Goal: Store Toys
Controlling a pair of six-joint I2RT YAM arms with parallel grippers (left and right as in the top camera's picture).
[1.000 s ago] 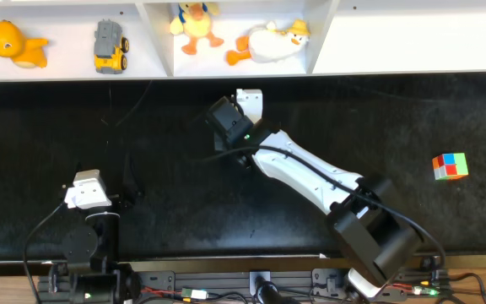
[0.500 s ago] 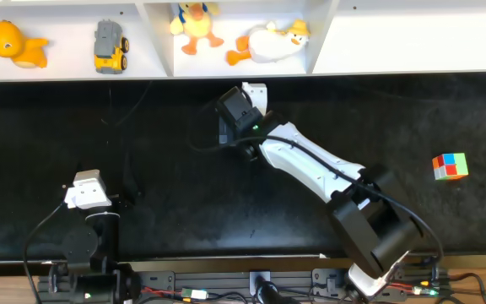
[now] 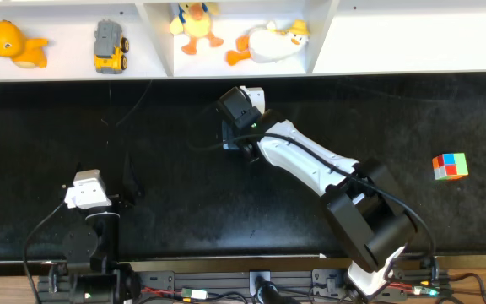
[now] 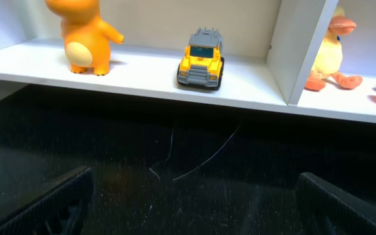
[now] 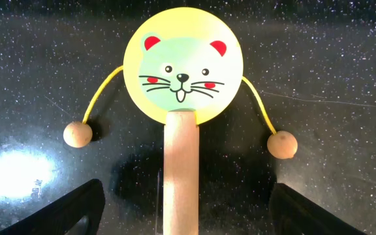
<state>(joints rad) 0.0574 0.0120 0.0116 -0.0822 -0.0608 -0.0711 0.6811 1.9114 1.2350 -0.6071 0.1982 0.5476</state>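
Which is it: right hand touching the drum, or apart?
Apart. Right wrist view: the right hand is open, with bare table between each finger and the handle of the drum.

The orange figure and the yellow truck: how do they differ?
The orange figure stands upright and taller; the yellow truck sits low on its wheels. The figure is orange with a pale belly; the truck is yellow with grey parts. Both stand in the same shelf compartment.

A cat-faced rattle drum [image 5: 183, 65] lies flat on the table [image 5: 38, 39], colourful cube [image 3: 450, 165] well apart.
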